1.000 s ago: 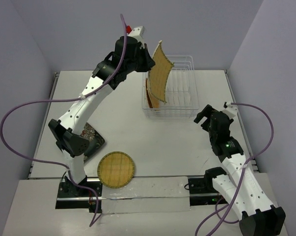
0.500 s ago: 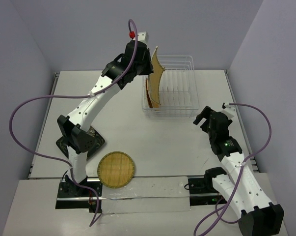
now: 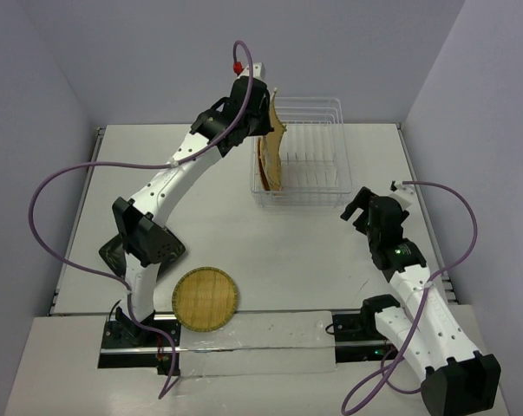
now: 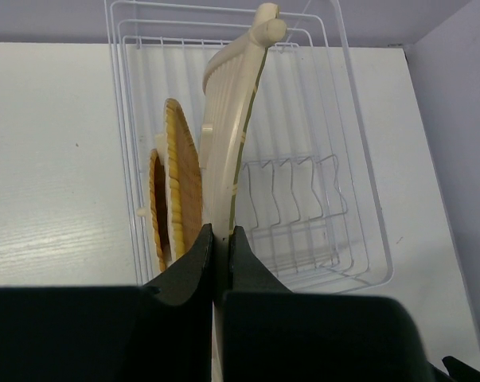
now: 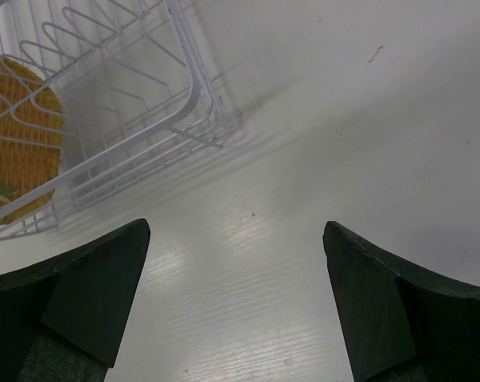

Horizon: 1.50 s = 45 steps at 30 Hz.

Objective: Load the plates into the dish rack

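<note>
My left gripper point(image 3: 259, 111) is shut on the edge of the yellow square plate point(image 3: 275, 132) and holds it upright and edge-on over the left part of the dish rack point(image 3: 317, 165). In the left wrist view the gripper point(image 4: 220, 239) pinches the plate's point(image 4: 228, 135) pale rim above the rack point(image 4: 343, 183). Two woven plates point(image 4: 184, 175) point(image 4: 157, 208) stand upright in the rack's left end, just left of the held one. The yellow round plate point(image 3: 205, 299) lies flat on the table near the front. My right gripper point(image 3: 365, 206) is open and empty, right of the rack.
A dark plate point(image 3: 111, 253) lies on the table, mostly hidden behind the left arm's elbow. In the right wrist view the rack's corner point(image 5: 193, 103) and an orange plate point(image 5: 21, 151) behind its wires are at upper left, with bare white table under the open gripper point(image 5: 236, 239).
My left gripper has carried the yellow square plate down, turning it edge-on over the rack beside the two standing plates. The right arm has barely moved.
</note>
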Tool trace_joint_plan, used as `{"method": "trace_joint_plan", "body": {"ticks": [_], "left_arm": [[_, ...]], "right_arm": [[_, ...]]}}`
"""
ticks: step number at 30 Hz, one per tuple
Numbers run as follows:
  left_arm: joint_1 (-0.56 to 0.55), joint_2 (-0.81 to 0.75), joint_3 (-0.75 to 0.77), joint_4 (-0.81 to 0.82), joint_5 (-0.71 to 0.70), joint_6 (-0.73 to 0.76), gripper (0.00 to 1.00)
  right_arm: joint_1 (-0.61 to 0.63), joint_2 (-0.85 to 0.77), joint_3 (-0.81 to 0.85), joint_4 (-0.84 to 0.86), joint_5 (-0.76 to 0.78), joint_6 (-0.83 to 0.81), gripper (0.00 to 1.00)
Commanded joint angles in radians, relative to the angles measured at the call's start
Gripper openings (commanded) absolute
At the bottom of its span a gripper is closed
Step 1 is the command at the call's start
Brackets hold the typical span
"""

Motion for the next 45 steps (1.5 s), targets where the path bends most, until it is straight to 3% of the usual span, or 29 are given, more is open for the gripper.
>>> {"method": "trace_joint_plan", "body": {"ticks": [1, 10, 33, 45], "left_arm": [[-0.006, -0.001, 0.064, 0.071, -0.011, -0.040, 0.00], [0.001, 0.019, 0.081, 0.094, 0.083, -0.040, 0.00], [0.012, 0.086, 0.007, 0.114, -0.043, -0.125, 0.00], [-0.002, 0.116, 0.013, 0.143, 0.021, -0.080, 0.03]], "right_arm": [[-0.008, 0.008, -0.005, 0.016, 0.010, -0.008, 0.97], [-0.009, 0.021, -0.005, 0.018, 0.007, -0.011, 0.97], [-0.009, 0.042, -0.012, 0.017, 0.001, -0.011, 0.97], [-0.009, 0.035, -0.029, 0.018, 0.007, -0.007, 0.98]]}}
